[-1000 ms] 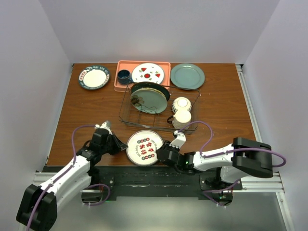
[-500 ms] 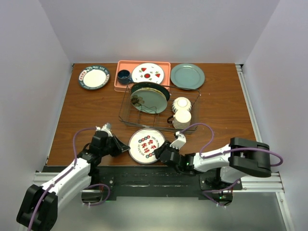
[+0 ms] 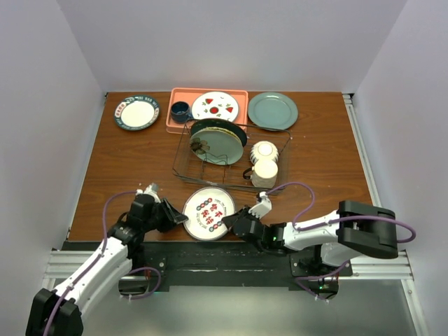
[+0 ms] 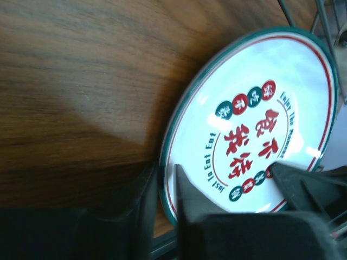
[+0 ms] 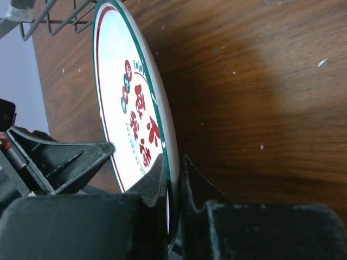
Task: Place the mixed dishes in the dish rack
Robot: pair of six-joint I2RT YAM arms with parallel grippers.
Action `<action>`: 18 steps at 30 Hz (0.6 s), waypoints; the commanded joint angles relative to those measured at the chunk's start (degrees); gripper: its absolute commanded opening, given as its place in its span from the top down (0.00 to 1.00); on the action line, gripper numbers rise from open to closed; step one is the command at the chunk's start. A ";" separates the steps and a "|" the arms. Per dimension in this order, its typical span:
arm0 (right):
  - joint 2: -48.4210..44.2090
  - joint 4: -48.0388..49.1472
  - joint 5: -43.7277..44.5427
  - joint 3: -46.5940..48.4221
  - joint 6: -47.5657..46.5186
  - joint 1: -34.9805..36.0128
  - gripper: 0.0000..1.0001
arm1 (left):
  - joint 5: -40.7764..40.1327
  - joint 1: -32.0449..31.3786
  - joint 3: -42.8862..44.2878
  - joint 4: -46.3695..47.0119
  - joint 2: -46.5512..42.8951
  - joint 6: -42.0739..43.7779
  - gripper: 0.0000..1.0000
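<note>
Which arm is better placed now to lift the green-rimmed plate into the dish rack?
Right. The right gripper is shut on the rim of the green-rimmed plate. The left gripper only straddles the opposite rim, and its grip is unclear. The dish rack lies just beyond the plate.

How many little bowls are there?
1. The back bowl and the front mug sit together at the right end of the rack. The plates standing in it could hide another.

Near centre, white green-rimmed plate: small print reads "Enjoy The Moment" and "Just To Eat Eat", ringing large red Chinese characters.
</note>
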 commanded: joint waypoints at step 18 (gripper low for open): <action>-19.01 -30.17 -5.20 9.30 -24.57 0.29 1.00 | -11.93 -0.32 31.07 -21.12 -3.42 15.43 0.00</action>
